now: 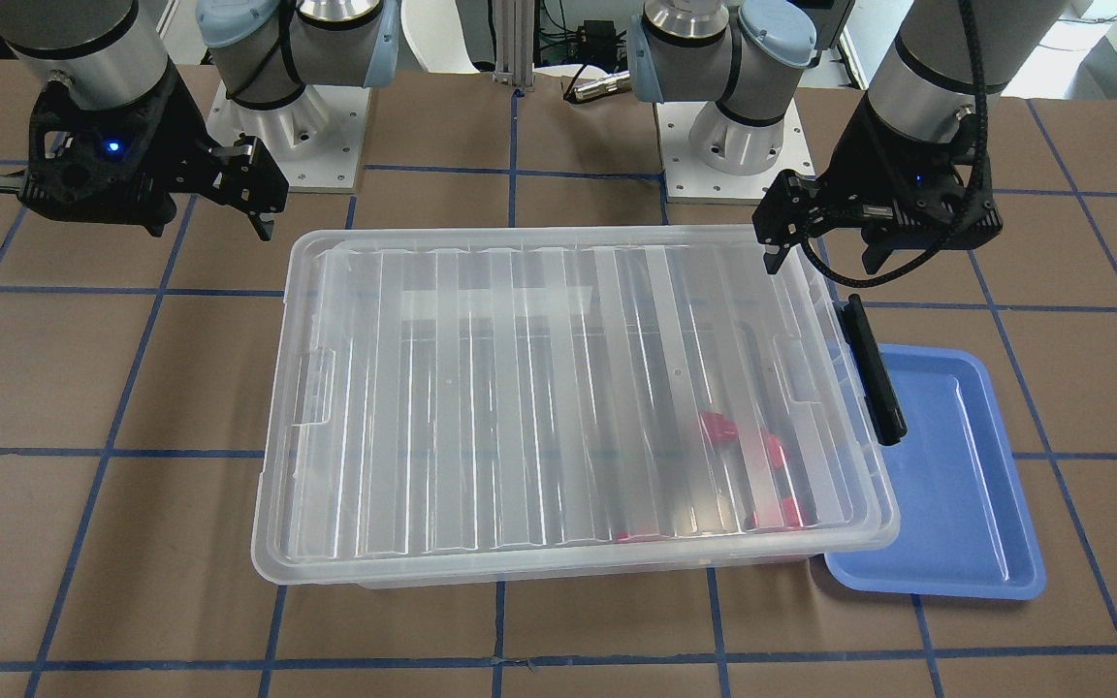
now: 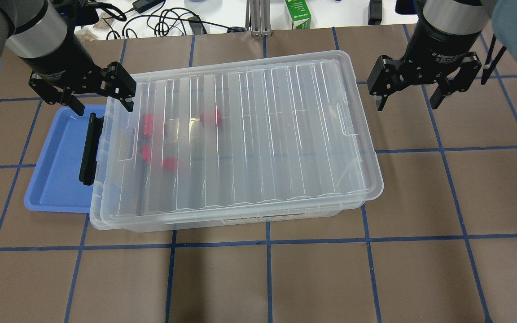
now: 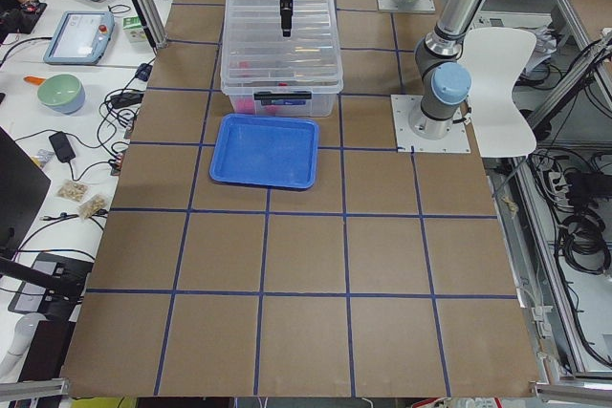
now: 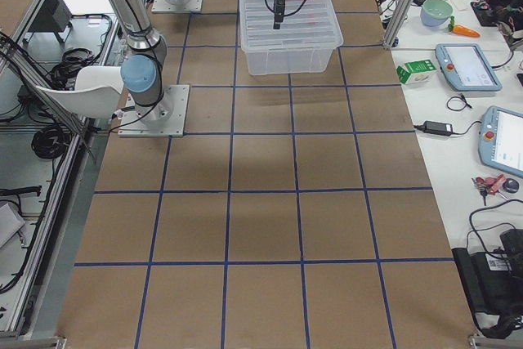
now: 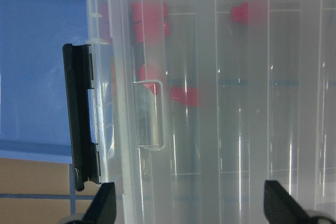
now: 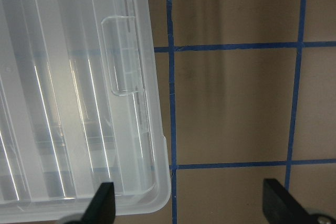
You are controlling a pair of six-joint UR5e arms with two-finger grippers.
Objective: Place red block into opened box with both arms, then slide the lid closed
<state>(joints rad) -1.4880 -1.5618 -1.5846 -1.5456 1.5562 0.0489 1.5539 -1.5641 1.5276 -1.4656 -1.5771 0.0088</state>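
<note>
Four red blocks (image 2: 210, 117) in box (image 2: 249, 220); closing step, lid (image 2: 258, 134) overhanging frame right. My left fingers (image 2: 127, 99), right fingers (image 2: 378, 96) spread, empty; next, probably nudge lid leftward.

1. The lid (image 1: 520, 388) is clear, glossy plastic. Its ribs catch long white streaks of glare.
2. The box (image 2: 285, 215) is see-through plastic, slightly milky. The bar (image 1: 876, 373) at its short end is matt black plastic.
3. The red blocks (image 2: 210, 117) look like smooth, bright plastic, blurred through the lid.
4. The blue tray (image 1: 956, 485) is smooth moulded plastic with a soft sheen.
5. The surface (image 2: 285, 278) is matt brown, like paper or card, crossed by blue tape lines.
6. The left arm (image 2: 38, 31) and right arm (image 2: 447, 22) are satin silver metal with smooth pale blue caps. Their jaws are matt black.
</note>
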